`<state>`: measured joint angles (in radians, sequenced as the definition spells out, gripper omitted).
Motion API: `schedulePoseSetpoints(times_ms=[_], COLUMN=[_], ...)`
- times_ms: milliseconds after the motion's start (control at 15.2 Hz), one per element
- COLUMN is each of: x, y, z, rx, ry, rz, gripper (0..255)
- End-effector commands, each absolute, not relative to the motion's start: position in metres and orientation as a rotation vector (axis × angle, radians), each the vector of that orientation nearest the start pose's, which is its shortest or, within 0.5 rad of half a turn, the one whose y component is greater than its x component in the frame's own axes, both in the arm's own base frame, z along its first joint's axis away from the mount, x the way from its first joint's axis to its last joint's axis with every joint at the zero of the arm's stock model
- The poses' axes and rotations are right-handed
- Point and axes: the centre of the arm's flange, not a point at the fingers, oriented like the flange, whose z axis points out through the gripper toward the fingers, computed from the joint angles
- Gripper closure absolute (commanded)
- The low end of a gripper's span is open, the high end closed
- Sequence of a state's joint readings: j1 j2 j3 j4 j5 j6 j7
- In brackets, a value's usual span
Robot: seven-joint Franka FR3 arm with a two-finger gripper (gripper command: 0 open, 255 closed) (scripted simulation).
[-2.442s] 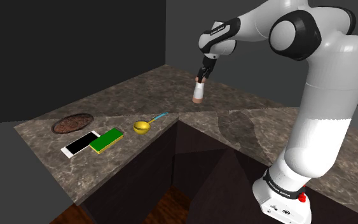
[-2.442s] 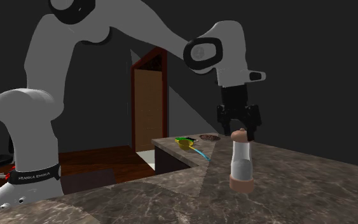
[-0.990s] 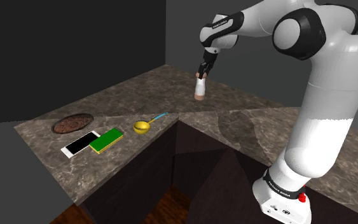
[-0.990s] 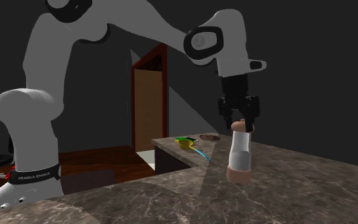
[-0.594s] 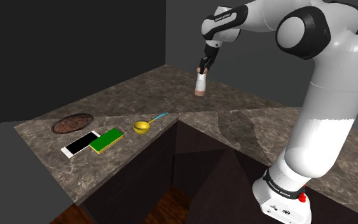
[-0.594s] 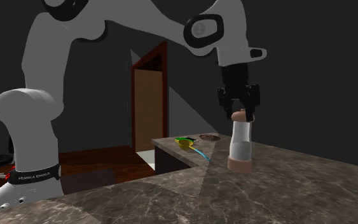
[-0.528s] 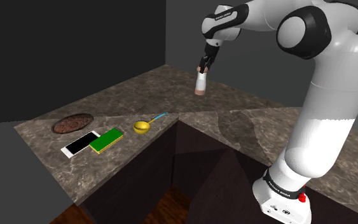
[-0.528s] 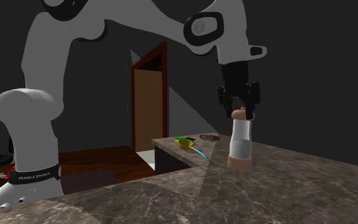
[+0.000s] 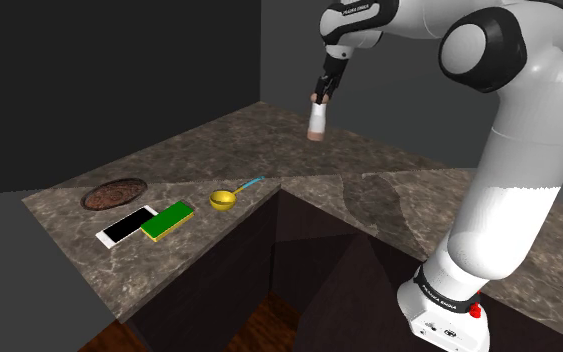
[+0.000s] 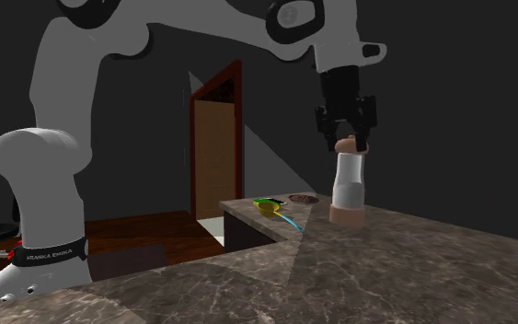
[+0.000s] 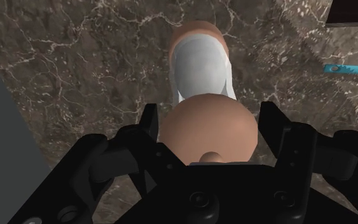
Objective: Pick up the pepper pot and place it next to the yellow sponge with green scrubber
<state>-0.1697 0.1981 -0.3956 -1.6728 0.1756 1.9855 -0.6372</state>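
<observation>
The pepper pot [image 9: 317, 121] [image 10: 347, 184] [image 11: 199, 70] is a white cylinder with a tan knob on top and a tan foot. It hangs upright, clear of the dark marble counter [image 9: 199, 160], with my gripper [image 9: 321, 96] [image 10: 347, 141] [image 11: 209, 130] shut on its knob. The black fingers [image 11: 147, 127] clasp the knob from both sides. The yellow sponge with green scrubber [image 9: 167, 219] lies flat far off, near the counter's end at the shoulder view's left.
A white phone [image 9: 126, 226] lies against the sponge. A round brown trivet [image 9: 115, 193] sits behind them. A yellow scoop with a blue handle [image 9: 229, 197] [image 10: 275, 212] [image 11: 349, 68] lies near the counter's inner corner. A dark gap [image 9: 269, 260] opens below that corner.
The gripper has risen steadily with the pepper pot, which stood on the counter at first and now hangs well above it.
</observation>
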Motion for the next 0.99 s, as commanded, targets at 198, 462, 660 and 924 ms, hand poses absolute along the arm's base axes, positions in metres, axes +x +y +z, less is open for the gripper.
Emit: schedulePoseSetpoints(times_ms=[198, 462, 660, 924], x=[0.548, 0.548, 0.548, 0.548], y=[-0.315, -0.315, -0.315, -0.315], z=[0.53, 0.552, 0.567, 0.589], rx=[-3.131, -3.131, -3.131, -3.131], ry=[-0.036, -0.036, -0.036, -0.036], rz=[-0.249, -0.249, -0.249, -0.249], gripper=[255, 255, 255, 255])
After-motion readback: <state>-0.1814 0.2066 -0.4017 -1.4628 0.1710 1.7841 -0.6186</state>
